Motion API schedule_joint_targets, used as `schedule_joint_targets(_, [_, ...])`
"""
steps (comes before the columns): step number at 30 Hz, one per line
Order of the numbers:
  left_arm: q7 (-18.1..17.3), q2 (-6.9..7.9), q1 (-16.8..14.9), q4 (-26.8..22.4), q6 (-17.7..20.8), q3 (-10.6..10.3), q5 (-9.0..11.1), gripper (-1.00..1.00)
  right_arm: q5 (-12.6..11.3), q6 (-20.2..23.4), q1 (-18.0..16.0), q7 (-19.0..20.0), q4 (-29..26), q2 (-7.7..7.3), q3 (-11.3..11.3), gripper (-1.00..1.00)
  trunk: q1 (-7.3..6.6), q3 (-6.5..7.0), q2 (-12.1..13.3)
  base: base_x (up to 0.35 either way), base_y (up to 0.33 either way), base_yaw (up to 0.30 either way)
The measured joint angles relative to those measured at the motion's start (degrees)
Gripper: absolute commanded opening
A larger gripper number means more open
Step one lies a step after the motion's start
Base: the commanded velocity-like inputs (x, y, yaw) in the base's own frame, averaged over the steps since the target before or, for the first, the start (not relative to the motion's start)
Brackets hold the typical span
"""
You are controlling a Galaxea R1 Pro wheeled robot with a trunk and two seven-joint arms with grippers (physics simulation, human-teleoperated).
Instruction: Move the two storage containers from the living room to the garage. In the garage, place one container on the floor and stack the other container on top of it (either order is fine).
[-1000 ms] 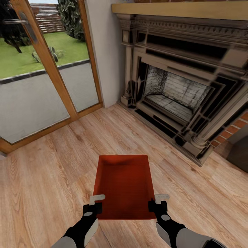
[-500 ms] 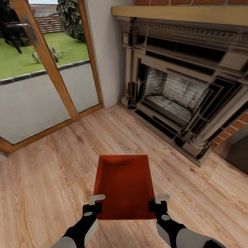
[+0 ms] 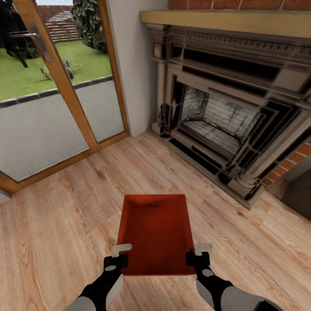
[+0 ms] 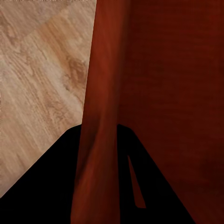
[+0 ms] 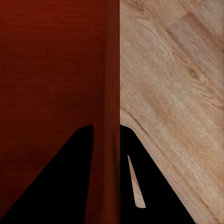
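The storage container (image 3: 156, 233) hangs above the wood-plank floor (image 3: 65, 224) of the living room, carried between the two arms: the left gripper (image 3: 117, 255) pinches the near end of its left wall and the right gripper (image 3: 199, 254) pinches the near end of its right wall. In each wrist view a thin orange-red wall runs straight between the dark fingers, so both look clamped on a wall edge rather than on the bottom. The step in hand appears to be carrying this box out toward the garage, and doing it well likely means keeping both grippers level with each other and the same distance apart, since spreading or squeezing could twist the thin walls or let one slip; turning the base slowly should help too, as the load sticks out well ahead of the grips. The box's long axis runs straight away from the grippers, its open top faces up, and its far short wall points toward the fireplace (image 3: 224, 112) and the glass door (image 3: 47, 108).
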Motion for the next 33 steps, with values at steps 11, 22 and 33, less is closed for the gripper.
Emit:
schedule_joint_targets(11, [0.05, 0.0, 0.0, 0.06, -0.07, -0.06, 0.05, -1.0, 0.0, -0.02, 0.0, -0.01, 0.0, 0.0, 0.04, -1.0, -2.42, 1.98, 4.42, 0.0, 0.0, 0.0])
schedule_joint_targets(22, [0.02, 0.03, 0.0, 0.06, -0.08, -0.1, 0.1, -1.0, 0.0, -0.02, 0.0, 0.01, 0.0, 0.0, 0.03, -1.0, -4.84, 3.95, 8.83, 0.0, 0.0, 0.0])
schedule_joint_targets(33, [-0.01, 0.0, 0.0, 0.1, -0.09, -0.01, 0.01, -1.0, -0.02, -0.01, 0.0, -0.01, 0.0, 0.0, 0.06, -1.0, -6.16, 5.04, 11.26, 0.0, 0.0, 0.0])
